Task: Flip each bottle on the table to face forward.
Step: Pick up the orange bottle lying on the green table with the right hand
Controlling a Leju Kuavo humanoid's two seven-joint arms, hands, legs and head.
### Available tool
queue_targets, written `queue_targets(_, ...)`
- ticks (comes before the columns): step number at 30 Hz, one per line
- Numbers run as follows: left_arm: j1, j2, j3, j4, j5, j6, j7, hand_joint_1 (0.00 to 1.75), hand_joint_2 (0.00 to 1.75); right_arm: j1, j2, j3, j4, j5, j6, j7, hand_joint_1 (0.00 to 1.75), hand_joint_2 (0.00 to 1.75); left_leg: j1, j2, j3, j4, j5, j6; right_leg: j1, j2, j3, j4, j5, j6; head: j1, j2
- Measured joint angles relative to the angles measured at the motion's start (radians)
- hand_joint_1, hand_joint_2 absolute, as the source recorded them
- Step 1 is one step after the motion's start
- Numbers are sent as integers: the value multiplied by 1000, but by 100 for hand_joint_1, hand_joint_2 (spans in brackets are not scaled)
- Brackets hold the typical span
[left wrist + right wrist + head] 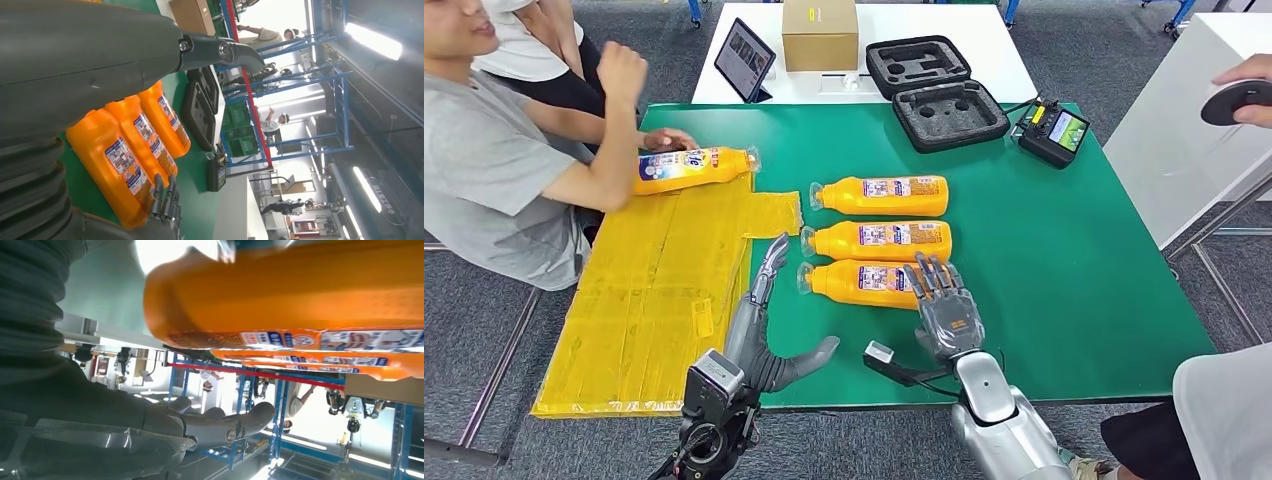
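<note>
Green felt-like table (1064,260) at frame centre carries three glossy orange bottles (879,238) lying in a row, the right robot hand (944,305) held spread-fingered over the nearest, the left robot hand (769,330) open beside them, near yellow sheeting (659,290).

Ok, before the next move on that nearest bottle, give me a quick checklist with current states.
1. Right robot hand at the nearest bottle: ok, its fingers lie over the bottle's base end.
2. Firm grip on that bottle: not ok, the fingers are spread open.
3. Left robot hand free: ok, open, beside the bottle's cap end, holding nothing.
4. Room to turn the bottle: not ok, the middle bottle lies close alongside.
5. Person's hand away from the work area: ok, it rests by the bottle on the yellow sheet, well apart from the three-bottle row.
</note>
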Motion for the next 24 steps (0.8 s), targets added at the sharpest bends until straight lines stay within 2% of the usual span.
queue_targets(10,0,0,-1,6,-1,0,0,0,175,-4,12,-6,14,-5,0,-10,0,175,0,0,0,0,0,0,0,0,0,0,0,0,0,0)
queue_targets(19,0,0,-11,7,-6,0,0,0,175,-15,38,-98,-22,-58,0,-149,0,175,0,0,0,0,0,0,0,0,0,0,0,0,0,0)
queue_targets(24,-4,-4,-25,7,-6,-5,0,0,175,-51,52,-178,-14,-58,0,-191,0,175,0,0,0,0,0,0,0,0,0,0,0,0,0,0)
